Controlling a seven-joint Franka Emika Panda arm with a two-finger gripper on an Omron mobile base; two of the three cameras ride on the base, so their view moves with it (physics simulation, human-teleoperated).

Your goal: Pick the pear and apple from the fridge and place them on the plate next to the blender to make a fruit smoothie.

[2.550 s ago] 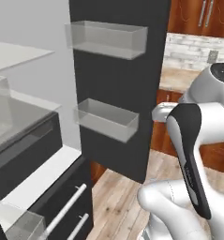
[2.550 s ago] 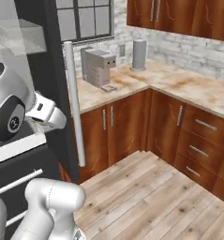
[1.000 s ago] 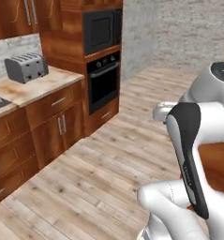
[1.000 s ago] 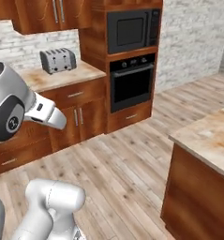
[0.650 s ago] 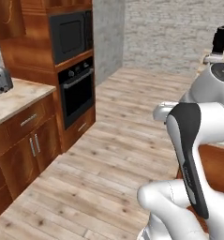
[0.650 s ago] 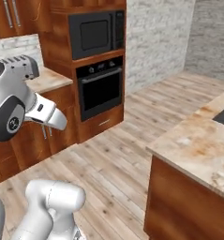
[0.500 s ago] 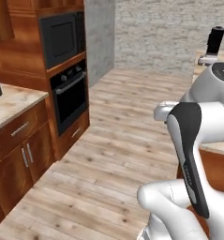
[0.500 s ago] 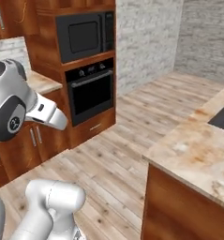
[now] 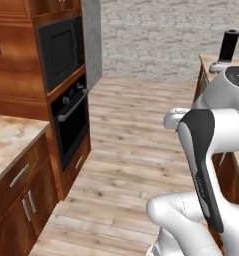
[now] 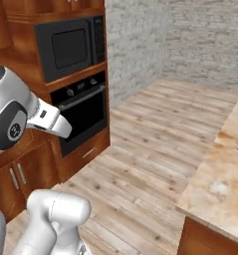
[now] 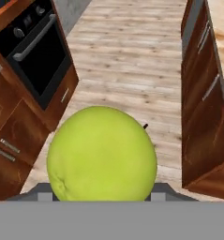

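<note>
So the green fruit [image 11: 102, 153] sits right up against the gripper, hanging over the wood floor [image 11: 132, 61] beside the oven [image 11: 36, 56]. Fingertips are hidden, so can't tell the grip.

One green fruit [image 11: 102, 153], round, with a small dark stem tip at its upper right, close against the hand camera; pear or apple not certain. One black built-in oven [image 10: 84, 112] with a single bar handle, and one black microwave [image 10: 69, 47] just above it, both in one tall wooden cabinet [image 9: 21, 80]. One black blender [image 9: 227, 47] on the far table [image 9: 207, 62], at the right. Two stone-topped tables near the base: one at the left [image 9: 8, 142], one at the right [image 10: 221, 184]. Two cabinet-door handles [image 9: 28, 206] below the left one, one drawer handle [image 9: 19, 175] above them.
</note>
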